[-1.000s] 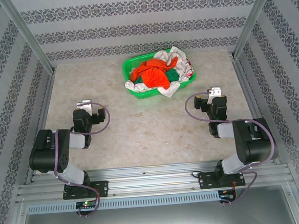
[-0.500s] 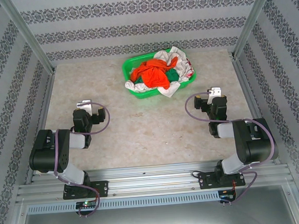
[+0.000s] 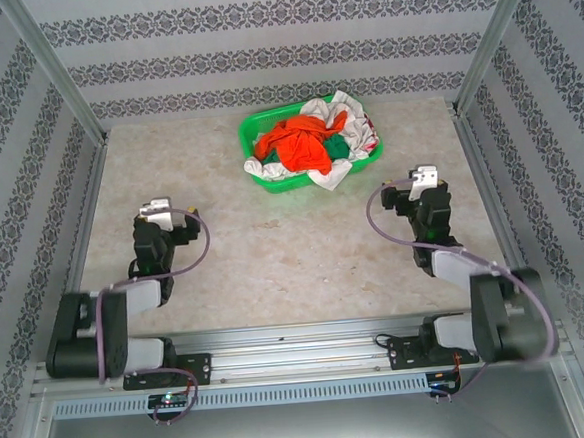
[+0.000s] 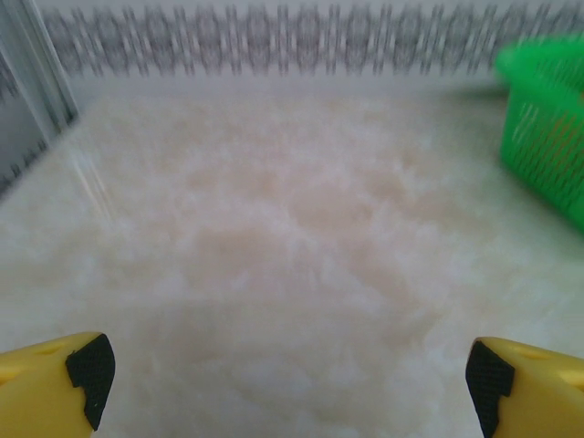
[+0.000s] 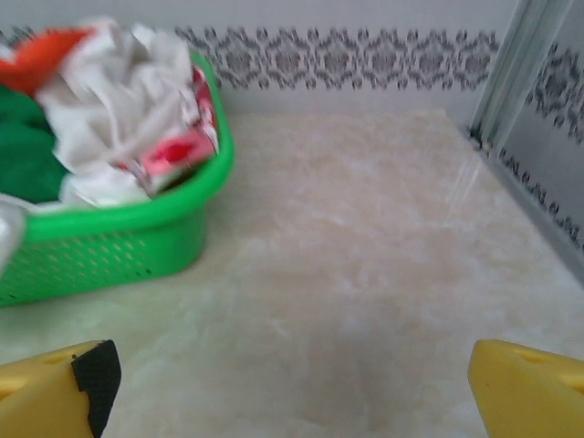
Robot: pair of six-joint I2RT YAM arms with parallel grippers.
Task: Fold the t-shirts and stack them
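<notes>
Left fingers (image 4: 55,388) spread wide, holding nothing, low over the desk (image 3: 274,250) near its left edge. Green lattice basket (image 5: 119,242), at the middle of the far edge, holds the t-shirts (image 3: 316,127) in a crumpled heap: orange-red t-shirt (image 3: 299,148) uppermost, dark green one (image 3: 339,148) beneath, white one (image 3: 345,110) spilling over the front rim. Right fingers (image 5: 525,388) equally wide and empty, near the right edge. The middle of the desk lies bare, probably kept free for folding.
</notes>
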